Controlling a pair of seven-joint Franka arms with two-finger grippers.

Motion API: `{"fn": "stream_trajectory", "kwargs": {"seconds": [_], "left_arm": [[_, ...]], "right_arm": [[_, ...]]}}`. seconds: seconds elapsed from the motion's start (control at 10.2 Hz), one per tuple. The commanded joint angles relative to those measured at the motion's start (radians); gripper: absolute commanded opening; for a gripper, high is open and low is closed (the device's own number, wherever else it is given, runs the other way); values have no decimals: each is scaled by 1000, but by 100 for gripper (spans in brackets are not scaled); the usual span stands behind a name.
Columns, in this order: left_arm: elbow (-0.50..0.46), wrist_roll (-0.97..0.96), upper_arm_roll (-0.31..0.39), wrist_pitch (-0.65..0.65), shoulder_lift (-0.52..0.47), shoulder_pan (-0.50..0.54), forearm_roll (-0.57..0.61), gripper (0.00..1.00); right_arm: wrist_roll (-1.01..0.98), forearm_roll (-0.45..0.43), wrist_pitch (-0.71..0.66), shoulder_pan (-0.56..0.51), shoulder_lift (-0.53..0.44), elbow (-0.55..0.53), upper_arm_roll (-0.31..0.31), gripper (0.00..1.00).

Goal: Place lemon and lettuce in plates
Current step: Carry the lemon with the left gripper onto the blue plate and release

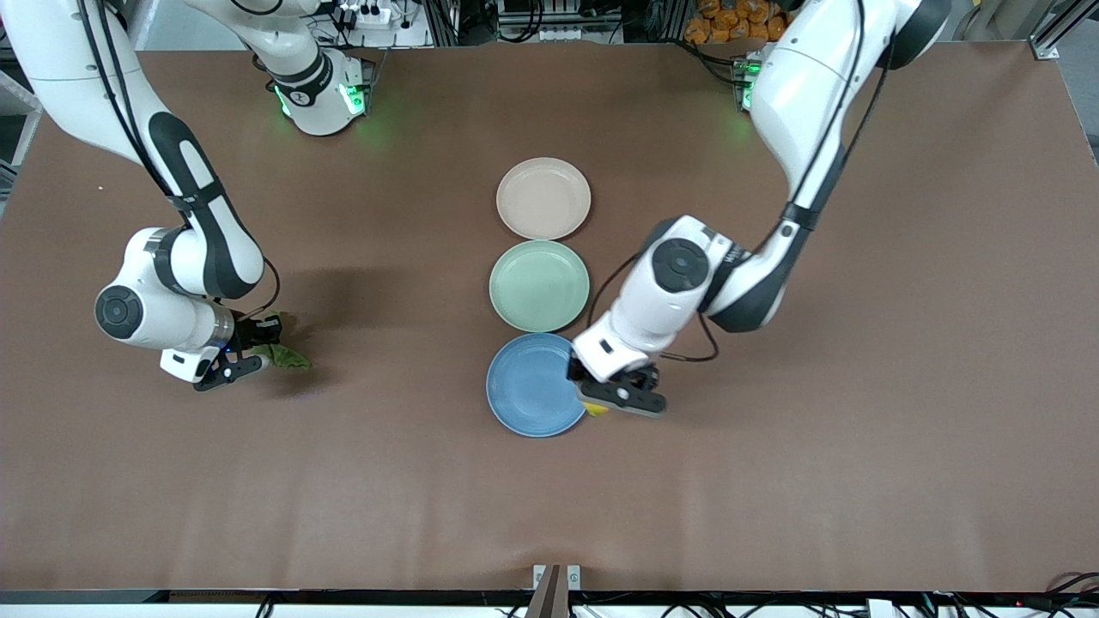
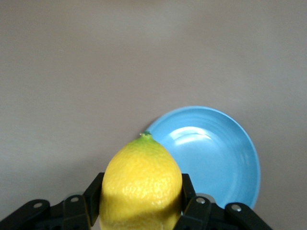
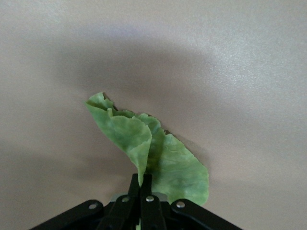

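Note:
My left gripper is shut on the yellow lemon and holds it at the rim of the blue plate, on the side toward the left arm's end. Only a sliver of the lemon shows in the front view. The blue plate also shows in the left wrist view. My right gripper is shut on the green lettuce leaf, low over the table toward the right arm's end. The lettuce hangs from the closed fingertips. The beige-pink plate is empty.
A mint-green plate sits between the beige-pink and blue plates, the three in a row along the middle of the brown table.

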Motion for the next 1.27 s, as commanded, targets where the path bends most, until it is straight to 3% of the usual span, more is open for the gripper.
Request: {"fn": "stream_trajectory", "kwargs": {"seconds": [0.0,0.49,0.69,0.78,0.88,0.98,1.08,1.18], "left_arm": [[12,-55,41,12,27,-76,-14,0],[14,-90,120,89,105,-181,-15,7],[14,-92,145,122,142,-201,-15,10],[12,-93,145,123,148,-201,-15,16],[12,-95,145,121,144,-198,-17,25],[12,-104,144,116,130,-192,-23,53],[12,-115,145,115,121,-192,-20,100],[11,-116,145,115,104,-189,-17,100]], "right_arm": [[-6,17,-81,11,-49,16,15,0],[254,25,-279,130,-130,63,44,0],[290,81,-383,176,-184,63,70,0],[297,125,-434,184,-213,63,94,0],[349,179,-459,190,-245,63,122,0],[410,186,-476,206,-262,63,148,0],[505,189,-478,232,-275,63,181,0],[614,189,-470,268,-276,61,226,0]]}}
